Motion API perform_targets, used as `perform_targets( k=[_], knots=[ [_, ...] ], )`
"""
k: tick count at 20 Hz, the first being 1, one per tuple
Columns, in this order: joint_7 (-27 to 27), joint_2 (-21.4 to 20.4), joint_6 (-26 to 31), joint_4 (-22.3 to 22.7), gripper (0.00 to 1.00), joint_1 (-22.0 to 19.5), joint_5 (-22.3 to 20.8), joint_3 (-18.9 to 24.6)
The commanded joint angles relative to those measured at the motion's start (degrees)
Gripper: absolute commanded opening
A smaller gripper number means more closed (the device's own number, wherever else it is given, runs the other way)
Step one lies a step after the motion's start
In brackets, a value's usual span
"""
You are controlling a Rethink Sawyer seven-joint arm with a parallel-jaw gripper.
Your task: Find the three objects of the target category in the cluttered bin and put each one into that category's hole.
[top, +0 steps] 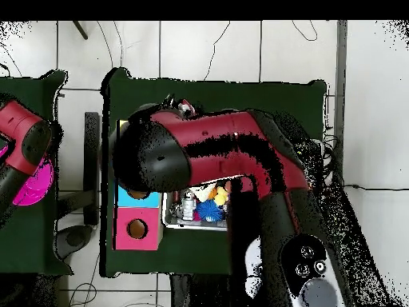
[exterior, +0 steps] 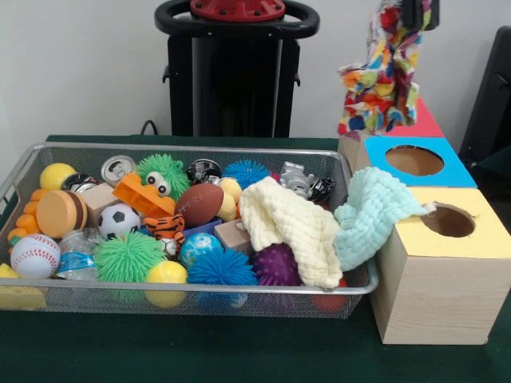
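Observation:
A multicoloured patchwork cloth point(exterior: 382, 76) hangs in the air at the upper right, above the red-topped box point(exterior: 429, 124). My gripper point(exterior: 412, 9) shows only as dark tips at the top edge, shut on the cloth's upper end. A cream cloth point(exterior: 291, 227) lies in the right end of the wire bin point(exterior: 200, 289). A mint cloth point(exterior: 371, 215) is draped over the bin's right rim, next to the yellow-topped box point(exterior: 487, 239). In the overhead view the arm point(top: 232, 140) hides the gripper and most of the bin.
A blue-topped box point(exterior: 457, 171) with a round hole stands between the red and yellow boxes; overhead it shows as blue box point(top: 128, 198) beside the red box point(top: 137, 229). The bin holds several balls, spiky toys, a football point(exterior: 200, 203) and wooden blocks.

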Motion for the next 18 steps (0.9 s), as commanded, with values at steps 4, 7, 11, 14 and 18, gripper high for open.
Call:
perform_targets(
  k=[4,7,11,14,18],
  knots=[
    [18.0,4.4,-0.8,-4.9,0.0,4.2,2.1,-7.7],
    [17.9,5.2,-2.1,-5.3,0.0,4.5,2.4,-8.6],
    [18.1,6.9,-3.6,-6.0,0.0,5.7,2.3,-10.2],
    [17.6,8.4,-3.5,-6.6,0.0,6.7,2.0,-11.6],
    [17.4,10.4,-5.2,-7.4,0.0,7.4,2.6,-12.6]
  ],
)
